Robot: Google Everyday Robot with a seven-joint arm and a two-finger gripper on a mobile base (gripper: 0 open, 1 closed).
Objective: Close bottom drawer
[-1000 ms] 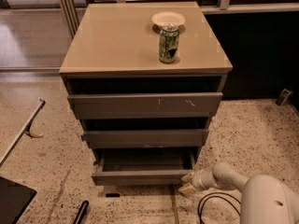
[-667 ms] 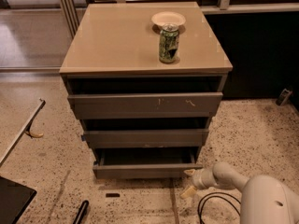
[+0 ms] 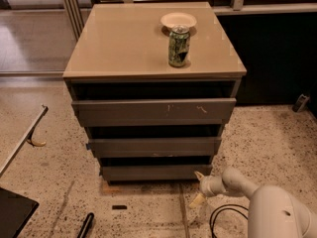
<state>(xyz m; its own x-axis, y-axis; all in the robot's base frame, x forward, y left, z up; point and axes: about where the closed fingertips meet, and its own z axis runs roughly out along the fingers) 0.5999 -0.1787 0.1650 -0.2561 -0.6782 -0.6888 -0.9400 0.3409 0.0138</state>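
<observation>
Far left, on the speckled floor [image 3: 49,182]: a thin bar [image 3: 22,135] and a dark slab [image 3: 12,217]. Well apart from the work, and unlikely to matter.

In the middle, beneath the table [image 3: 124,43]: the bottom drawer [image 3: 156,172], lowest and narrowest of three grey fronts, with only a thin dark slot above its panel. Looks close to home, though hard to judge whether fully seated.

Up on the table: a green can [image 3: 178,46], upright, just in front of a small white bowl [image 3: 178,20]. Could rock or tip under a hard shove that jolts the whole unit.

To the right, low by the floor at the drawer's right end: the gripper [image 3: 198,188], jaws spread apart and holding nothing, upper fingertip [image 3: 198,175] at or just beside the panel's corner. Cannot tell whether actually touching.

- Risks skewing the drawer on its runners by pressing at one corner only, and so jamming it short of shut.
- Risks slipping off the panel's edge, past the side or up into the slot.
- May leave the front proud if backed off too soon.

Farther right, below the pale arm [image 3: 277,212]: a black cable [image 3: 220,217] looped on the floor. Could snag on a forward reach.
</observation>
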